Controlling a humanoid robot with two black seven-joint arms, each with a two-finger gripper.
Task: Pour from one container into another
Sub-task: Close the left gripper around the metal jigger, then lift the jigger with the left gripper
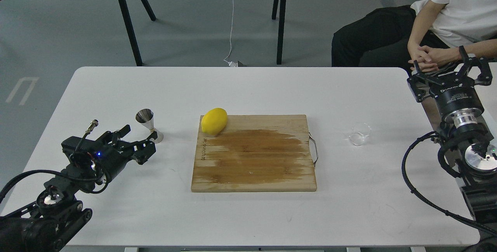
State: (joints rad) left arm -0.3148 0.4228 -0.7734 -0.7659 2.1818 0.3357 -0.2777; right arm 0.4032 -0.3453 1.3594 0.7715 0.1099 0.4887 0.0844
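The clear glass cup (359,134) stands on the white table (248,89), right of the cutting board. Left of the board, the shiny steel jigger (149,125) stands upright. My left gripper (138,141) hovers low just in front and left of the jigger, open and empty, its fingers pointing toward the jigger's base. At the table's right edge my right gripper (446,67) is raised and open, holding nothing, well behind and right of the cup.
A wooden cutting board (254,159) with a metal handle lies mid-table, with a yellow lemon (214,121) on its far left corner. A seated person (438,23) is close behind my right gripper. Black table legs stand beyond the far edge.
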